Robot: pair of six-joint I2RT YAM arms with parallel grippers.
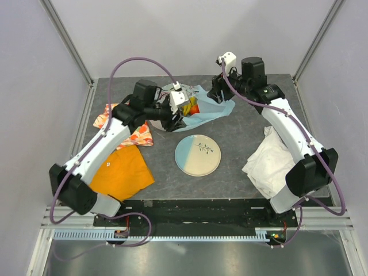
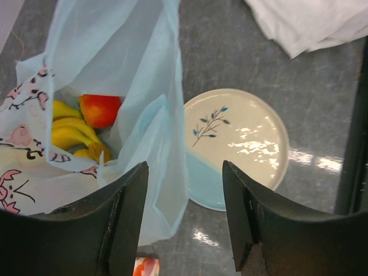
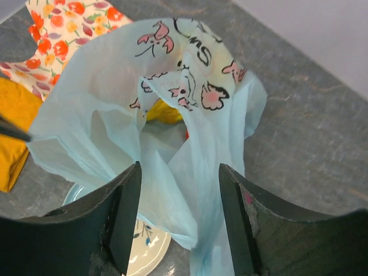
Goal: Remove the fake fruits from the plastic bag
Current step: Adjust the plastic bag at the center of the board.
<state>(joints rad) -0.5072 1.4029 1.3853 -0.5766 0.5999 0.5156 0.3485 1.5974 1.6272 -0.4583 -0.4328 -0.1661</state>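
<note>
The light-blue plastic bag (image 1: 208, 109) with a pink cartoon print lies at the back middle of the table, its mouth open. In the left wrist view yellow bananas (image 2: 72, 135) and a red apple-like fruit (image 2: 100, 109) lie inside the bag (image 2: 115, 52). My left gripper (image 1: 178, 112) is open at the bag's left side, with a fold of the bag between its jaws (image 2: 184, 172). My right gripper (image 1: 221, 93) is open at the bag's right end, and bag film (image 3: 190, 172) hangs between its jaws (image 3: 179, 172). A yellow fruit (image 3: 164, 112) shows deep inside.
A blue-and-cream plate (image 1: 198, 154) lies just in front of the bag. A white cloth (image 1: 270, 164) lies at the right, an orange cloth (image 1: 121, 172) at the front left, and a fruit-patterned cloth (image 1: 138, 137) under my left arm.
</note>
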